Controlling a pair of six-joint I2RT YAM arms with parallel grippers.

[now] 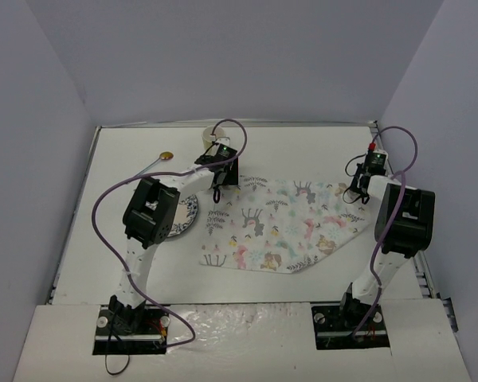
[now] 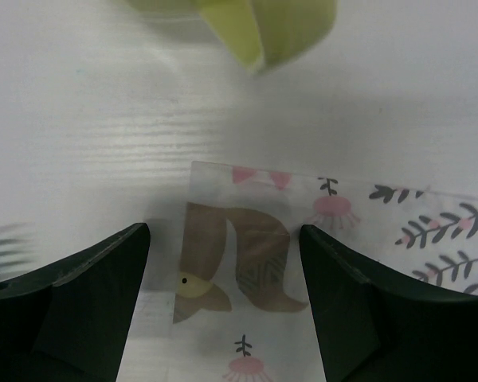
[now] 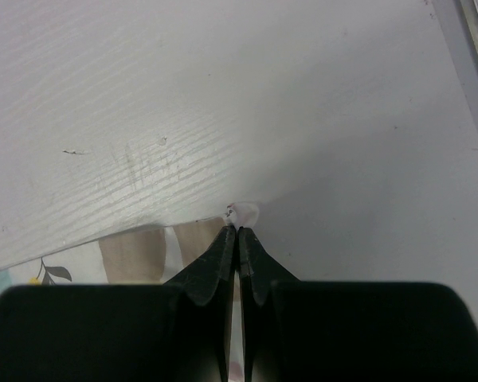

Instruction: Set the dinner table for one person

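The dinner table (image 1: pixel 303 151) is a wide white top. A cloth mat (image 1: pixel 279 227) printed with pastel animals lies on its middle, the right part rumpled. My left gripper (image 1: pixel 216 193) hangs open over the mat's far left corner (image 2: pixel 247 263), with the cloth lying flat between its black fingers (image 2: pixel 103 278). My right gripper (image 1: pixel 352 195) is shut on the mat's far right corner (image 3: pixel 243 213), a small tip of cloth poking out past its fingertips (image 3: pixel 223 247).
A blue-patterned plate (image 1: pixel 185 213) lies left of the mat, partly under my left arm. A pale yellow-green cup (image 1: pixel 209 137) stands at the back, close ahead of the left gripper (image 2: pixel 225 239). A gold-bowled spoon (image 1: pixel 163 157) lies left of the cup. A metal edge strip (image 3: pixel 474 32) runs along the right.
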